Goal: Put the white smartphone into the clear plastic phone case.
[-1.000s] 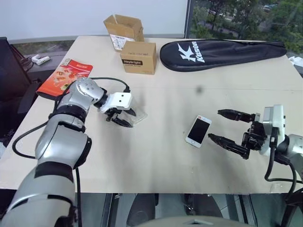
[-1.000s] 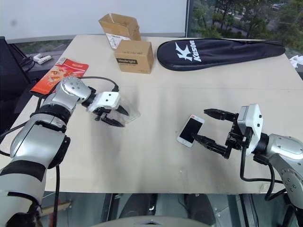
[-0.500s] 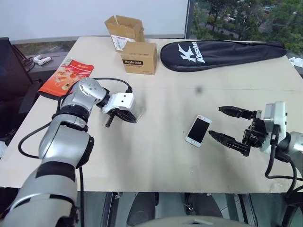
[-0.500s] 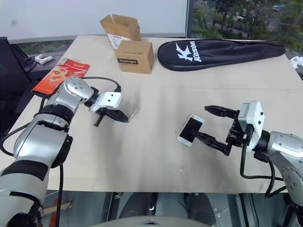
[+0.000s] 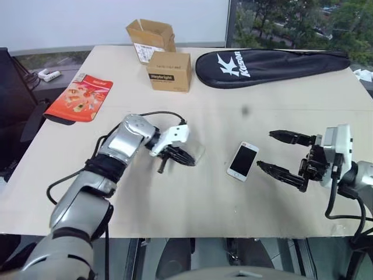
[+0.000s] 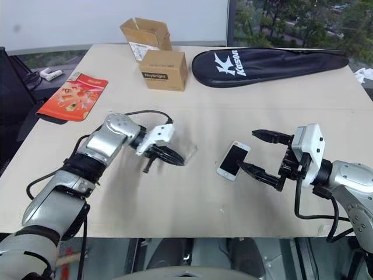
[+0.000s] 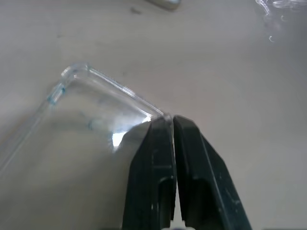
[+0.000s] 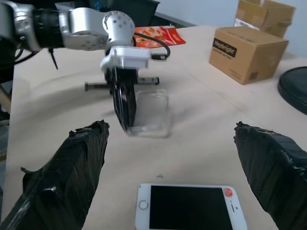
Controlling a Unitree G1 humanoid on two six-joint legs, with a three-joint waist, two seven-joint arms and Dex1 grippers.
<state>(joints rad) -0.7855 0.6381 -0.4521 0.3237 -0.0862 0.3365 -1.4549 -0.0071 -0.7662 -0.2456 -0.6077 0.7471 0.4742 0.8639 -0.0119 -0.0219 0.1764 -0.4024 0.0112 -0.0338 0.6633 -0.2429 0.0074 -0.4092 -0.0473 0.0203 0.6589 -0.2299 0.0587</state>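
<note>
— On table [image 5: 233,198], mid-left: L gripper [image 5: 185,158] pinched tight on clear plastic phone case [image 5: 195,153], edge betw. fingers.
— R gripper [image 5: 280,154]?
— Jaws spread wide, holding nothing, just beside white smartphone [image 5: 243,161], which lies flat, screen up.

At the far side of the pale beige counter [image 5: 210,192], an open brown cardboard box [image 5: 151,36] was seen behind a closed cardboard box [image 5: 169,70]. Beside them lay a long black zipped racket cover [image 5: 271,59]. A red printed packet [image 5: 80,96] rested near the left edge.
</note>
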